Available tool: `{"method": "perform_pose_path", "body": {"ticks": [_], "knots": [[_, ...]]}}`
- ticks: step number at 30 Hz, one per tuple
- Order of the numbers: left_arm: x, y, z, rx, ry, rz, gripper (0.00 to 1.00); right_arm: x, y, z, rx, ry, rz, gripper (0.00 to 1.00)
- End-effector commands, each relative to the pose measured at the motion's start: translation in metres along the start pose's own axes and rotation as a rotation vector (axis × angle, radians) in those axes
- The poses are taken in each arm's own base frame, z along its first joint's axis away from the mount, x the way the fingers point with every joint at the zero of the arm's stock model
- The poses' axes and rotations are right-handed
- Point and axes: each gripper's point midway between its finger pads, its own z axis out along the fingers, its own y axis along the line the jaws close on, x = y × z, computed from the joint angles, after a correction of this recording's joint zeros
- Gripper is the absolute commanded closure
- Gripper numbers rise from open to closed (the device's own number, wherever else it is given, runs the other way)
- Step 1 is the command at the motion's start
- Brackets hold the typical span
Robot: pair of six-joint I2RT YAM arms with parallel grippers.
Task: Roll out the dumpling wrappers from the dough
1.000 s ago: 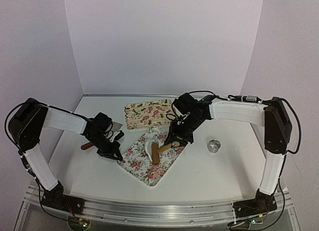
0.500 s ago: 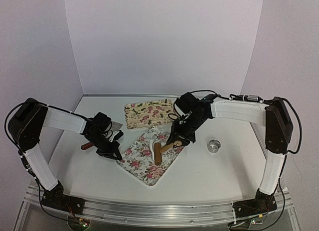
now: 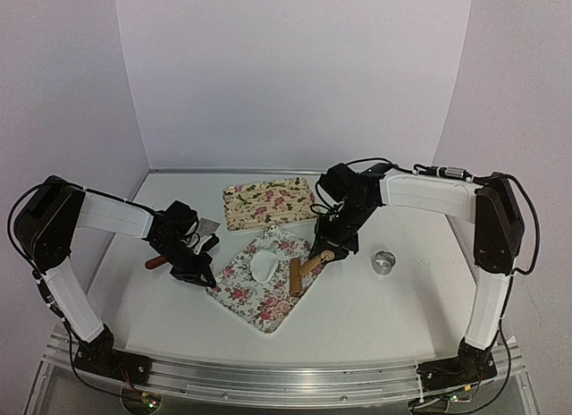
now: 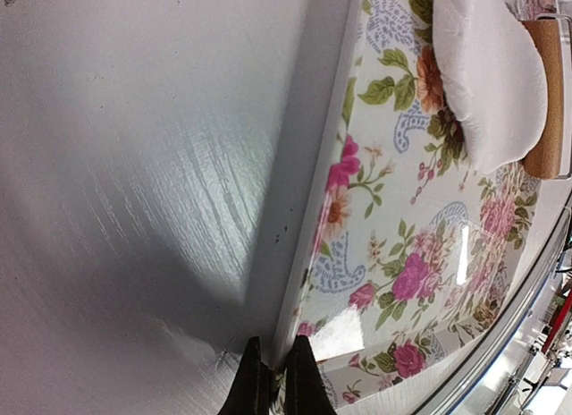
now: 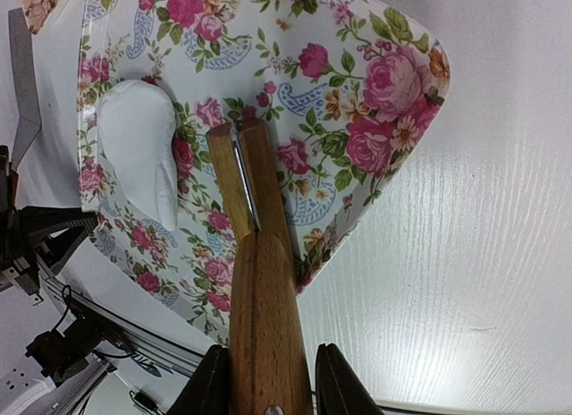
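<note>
The dough [image 3: 264, 267] is a white, partly flattened lump lying on the near flowered tray [image 3: 246, 294]; it also shows in the left wrist view [image 4: 487, 66] and the right wrist view [image 5: 138, 151]. My right gripper [image 3: 323, 249] [image 5: 268, 384] is shut on the handle of a wooden roller [image 5: 259, 281]. The roller's head [image 3: 296, 276] rests on the tray just right of the dough and does not touch it. My left gripper [image 3: 201, 274] [image 4: 273, 379] is shut on the tray's left rim [image 4: 308, 254]. No dumpling wrappers are in view.
A second flowered tray [image 3: 266, 203] lies at the back. A small metal ring [image 3: 384, 262] stands to the right of the roller. A brown-handled tool [image 3: 156, 262] and a grey metal blade [image 3: 207, 225] lie by the left arm.
My right gripper has drawn the roller to the right, off the dough, which now lies uncovered. The left gripper has kept its hold on the tray rim.
</note>
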Motion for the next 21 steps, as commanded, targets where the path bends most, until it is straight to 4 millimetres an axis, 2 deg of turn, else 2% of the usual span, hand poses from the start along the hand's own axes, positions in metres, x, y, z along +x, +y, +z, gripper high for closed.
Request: {"method": "perform_pose_path", "body": {"ticks": [1, 5, 9, 16, 21], "knots": [[-0.012, 0.011, -0.017, -0.041, -0.042, -0.037, 1.00, 0.011, -0.100, 0.007, 0.471, 0.039, 0.002, 1.00], [-0.014, 0.000, -0.018, 0.003, -0.047, 0.014, 1.00, -0.004, -0.050, -0.025, 0.320, -0.042, -0.080, 1.00], [-0.013, -0.012, -0.016, 0.025, -0.036, 0.070, 1.00, -0.007, -0.002, -0.058, 0.167, -0.106, -0.147, 1.00], [-0.004, -0.026, -0.008, 0.066, 0.004, 0.106, 1.00, 0.018, 0.068, -0.093, -0.033, -0.145, -0.250, 1.00], [0.002, -0.032, -0.001, 0.075, 0.032, 0.109, 1.00, 0.039, 0.107, -0.096, -0.118, -0.145, -0.295, 1.00]]}}
